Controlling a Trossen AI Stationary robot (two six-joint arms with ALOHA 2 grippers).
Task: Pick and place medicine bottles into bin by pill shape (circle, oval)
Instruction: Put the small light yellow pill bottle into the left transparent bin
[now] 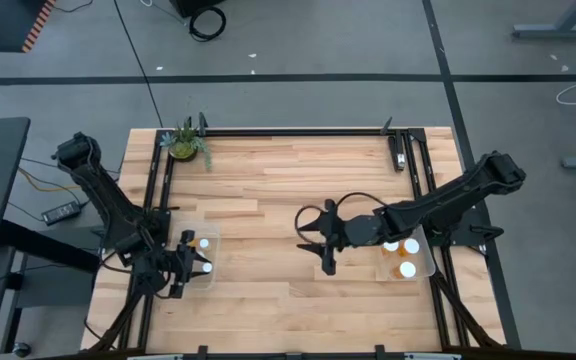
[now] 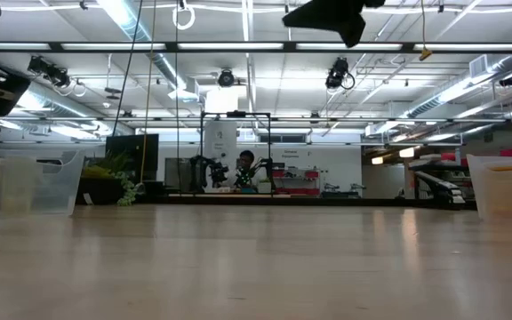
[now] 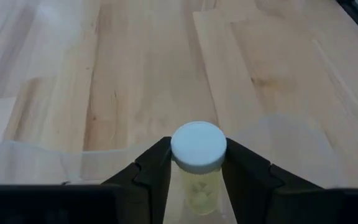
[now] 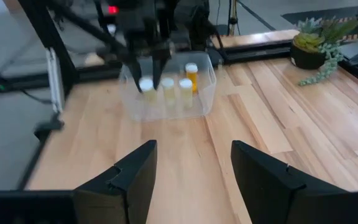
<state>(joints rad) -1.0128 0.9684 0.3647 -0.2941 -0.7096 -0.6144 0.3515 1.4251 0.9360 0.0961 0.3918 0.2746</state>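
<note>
Left gripper (image 3: 197, 180) grasping a white-capped bottle (image 3: 197, 149) above the left bin (image 1: 211, 243), table's 8 o'clock.
Risk: early release tips it onto neighbours; right gripper (image 4: 194, 168) moving, unclenched, mid-table.

Desk (image 1: 278, 200): pale wood planks, smooth satin finish. Bins (image 4: 166, 99): clear glossy plastic. Medicine bottle (image 3: 197, 152): translucent plastic body, matt white cap.

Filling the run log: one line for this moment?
left gripper: shut on bottle, over left bin | right gripper: open, empty, mid-table
</note>
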